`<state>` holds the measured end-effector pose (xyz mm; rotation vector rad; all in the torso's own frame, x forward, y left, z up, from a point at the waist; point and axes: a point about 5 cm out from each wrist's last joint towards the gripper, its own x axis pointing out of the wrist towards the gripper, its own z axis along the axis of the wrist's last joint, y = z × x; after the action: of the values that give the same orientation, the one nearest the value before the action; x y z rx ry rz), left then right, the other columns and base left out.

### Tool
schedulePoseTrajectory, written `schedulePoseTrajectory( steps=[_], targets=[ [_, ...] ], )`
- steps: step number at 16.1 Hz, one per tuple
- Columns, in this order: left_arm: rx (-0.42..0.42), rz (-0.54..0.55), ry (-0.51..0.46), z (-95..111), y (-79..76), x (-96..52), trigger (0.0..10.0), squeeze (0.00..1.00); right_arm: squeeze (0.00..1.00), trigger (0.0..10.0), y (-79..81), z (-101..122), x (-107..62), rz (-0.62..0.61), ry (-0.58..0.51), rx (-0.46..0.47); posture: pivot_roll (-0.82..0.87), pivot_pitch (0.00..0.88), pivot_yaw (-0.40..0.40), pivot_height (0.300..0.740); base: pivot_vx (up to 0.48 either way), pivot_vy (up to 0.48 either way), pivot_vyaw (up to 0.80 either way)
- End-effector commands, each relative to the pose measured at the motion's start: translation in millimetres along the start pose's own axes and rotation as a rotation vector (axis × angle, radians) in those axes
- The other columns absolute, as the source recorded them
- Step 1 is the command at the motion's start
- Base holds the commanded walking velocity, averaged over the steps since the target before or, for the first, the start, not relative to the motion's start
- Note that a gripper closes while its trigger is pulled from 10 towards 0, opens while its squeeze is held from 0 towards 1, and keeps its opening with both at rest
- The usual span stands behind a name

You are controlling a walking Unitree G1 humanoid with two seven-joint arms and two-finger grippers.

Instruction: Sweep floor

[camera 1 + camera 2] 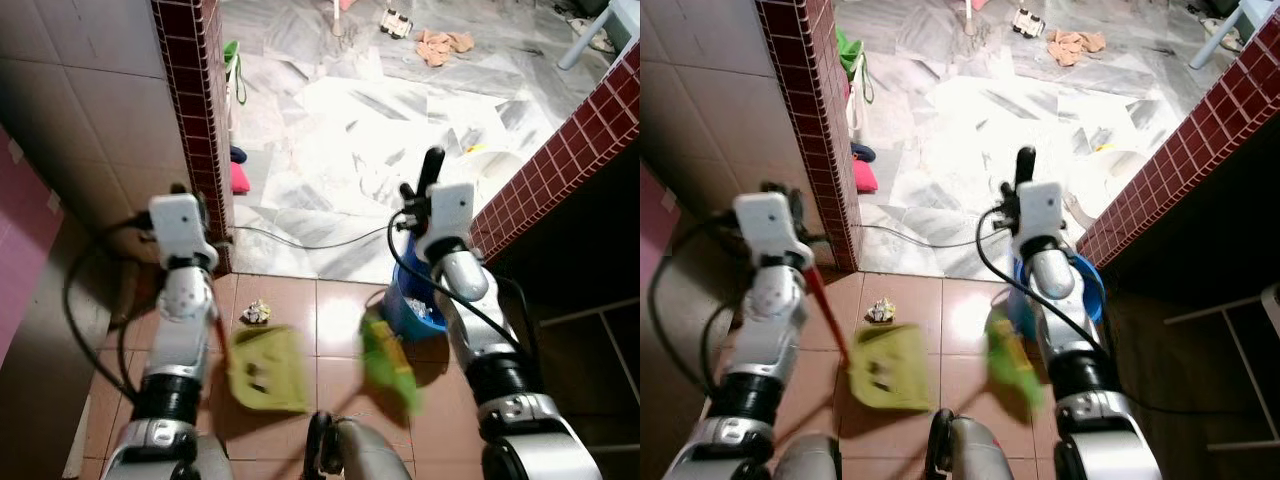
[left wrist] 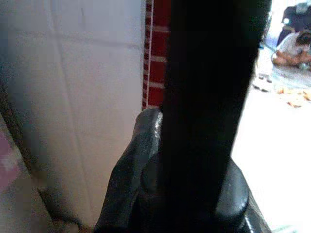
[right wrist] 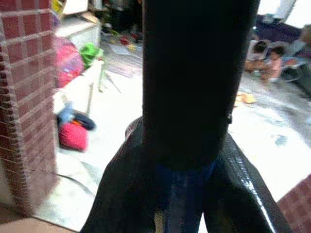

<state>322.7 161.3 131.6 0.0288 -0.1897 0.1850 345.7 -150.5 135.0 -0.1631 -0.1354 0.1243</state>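
Brown floor tiles (image 1: 300,310) under blurred green dustpan (image 1: 267,370) and broom (image 1: 388,368), each end effector's grip unclear.

Yellow-green dustpan (image 1: 267,370) on a red handle (image 1: 826,310), green broom head (image 1: 390,365), blue bucket (image 1: 410,310), terracotta tiles (image 1: 330,310), white-grey marble floor (image 1: 350,130), maroon-tiled wall edges (image 1: 200,110)

One green dustpan (image 1: 267,370), one green brush (image 1: 388,365), one crumpled scrap (image 1: 256,313), one blue bucket (image 1: 415,305), two grippers.
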Motion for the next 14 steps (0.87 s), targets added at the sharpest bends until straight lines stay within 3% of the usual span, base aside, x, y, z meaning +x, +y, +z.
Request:
schedulePoseTrajectory(
  steps=[1,6,14],
  targets=[
    [-0.031,-0.025,-0.058,17.2,-7.1,-1.3,10.0,0.0,0.0,10.0,4.6,-3.0,-2.3,0.006,0.003,0.017,0.01,0.118,-0.124,0.74,0.0,0.0,0.0],
    [-0.042,-0.042,-0.064,23.1,-9.3,-9.2,10.0,0.0,0.0,10.0,11.3,-11.3,-4.4,0.012,0.041,0.056,0.01,0.123,-0.123,0.74,0.0,0.0,0.0],
    [-0.014,-0.074,-0.077,42.0,-13.8,-5.9,10.0,0.0,0.0,10.0,11.9,-16.7,-4.5,-0.021,0.066,0.072,0.04,0.128,-0.118,0.74,0.0,0.0,-0.11]
  ],
)
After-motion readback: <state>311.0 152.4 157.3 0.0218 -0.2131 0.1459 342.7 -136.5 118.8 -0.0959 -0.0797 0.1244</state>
